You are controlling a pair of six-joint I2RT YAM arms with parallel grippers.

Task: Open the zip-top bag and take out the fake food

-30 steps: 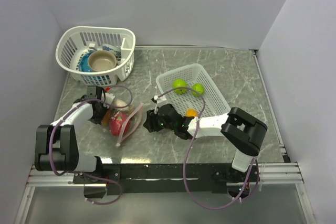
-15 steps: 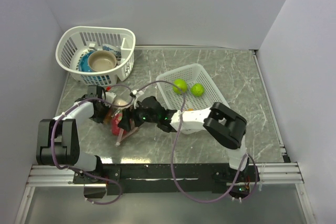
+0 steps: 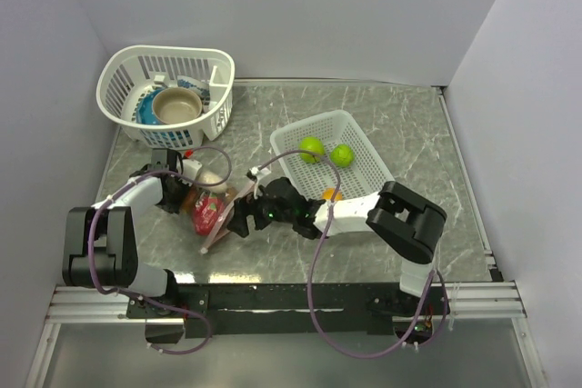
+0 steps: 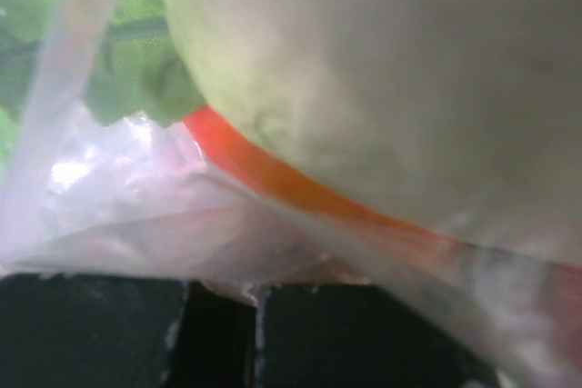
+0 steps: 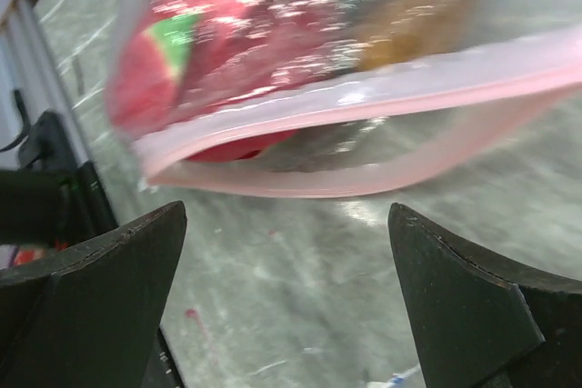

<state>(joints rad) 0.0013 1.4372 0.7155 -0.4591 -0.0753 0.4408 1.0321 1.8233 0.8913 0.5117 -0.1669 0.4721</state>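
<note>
Grey marbled bench (image 3: 409,134) carries a round white basket (image 3: 123,70) at its far left corner and a rectangular white basket (image 3: 314,122) near the middle. The zip-top bag (image 3: 216,195) lies toward the near left edge, its pink zip strip (image 5: 382,88) facing right, with red and green fake food (image 3: 207,213) inside. The left pincer (image 3: 175,195) is clenched on the bag's left end. The right pincer (image 5: 286,224) is spread wide just before the zip strip, grasping nothing. Two lime-green balls (image 3: 312,148) and an orange ball (image 3: 331,194) sit in the rectangular basket.
</note>
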